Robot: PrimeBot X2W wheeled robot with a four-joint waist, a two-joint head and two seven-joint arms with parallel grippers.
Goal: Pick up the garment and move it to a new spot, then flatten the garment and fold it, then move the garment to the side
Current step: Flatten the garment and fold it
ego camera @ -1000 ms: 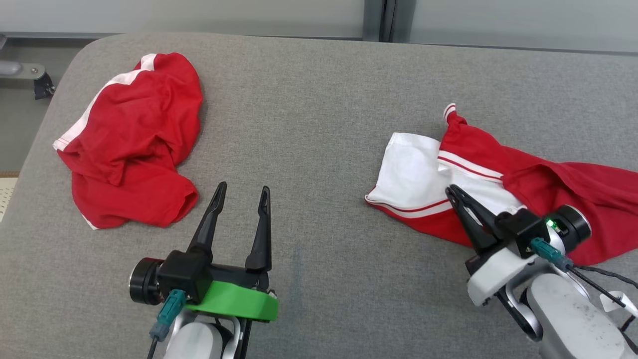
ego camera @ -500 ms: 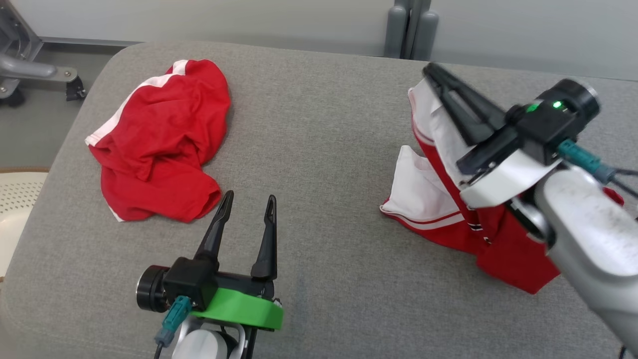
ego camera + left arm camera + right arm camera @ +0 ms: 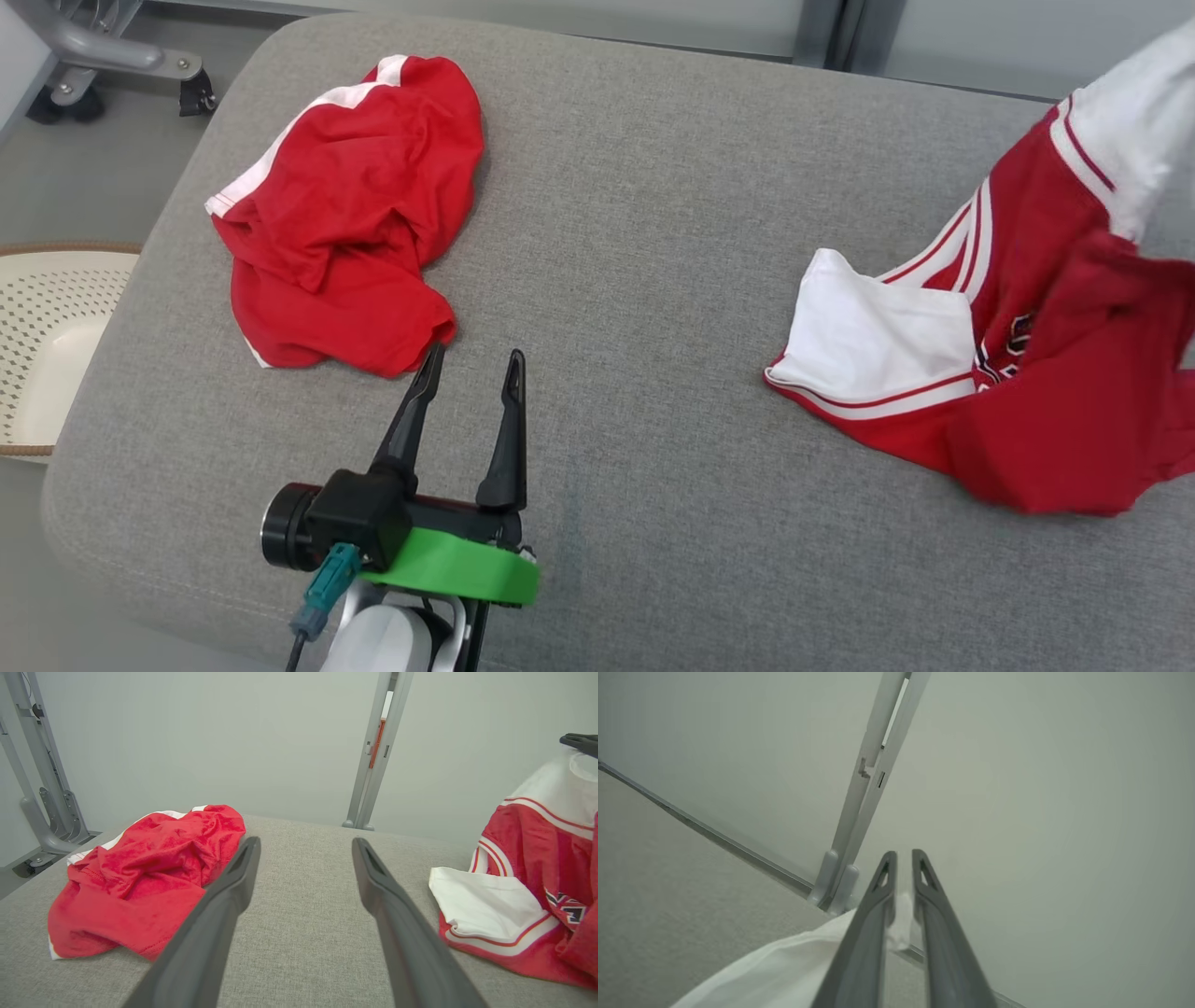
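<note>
A crumpled red shirt (image 3: 345, 205) lies near the table's (image 3: 644, 215) far left corner. The left gripper (image 3: 477, 353) hovers by the near edge, fingers wide apart and empty. At the right edge the garment (image 3: 1055, 373), red with white panels and striped trim, hangs half-lifted with its lower folds on the table. The right gripper (image 3: 903, 856) pinches its white cloth between narrow fingers.

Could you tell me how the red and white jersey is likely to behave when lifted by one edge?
Probably floppy: the red and white jersey hangs in folds from the right gripper, its lower part on the grey cushion. It seems light: a pinch on one white edge holds it up. Likely to drag and bunch, not stay flat.
</note>
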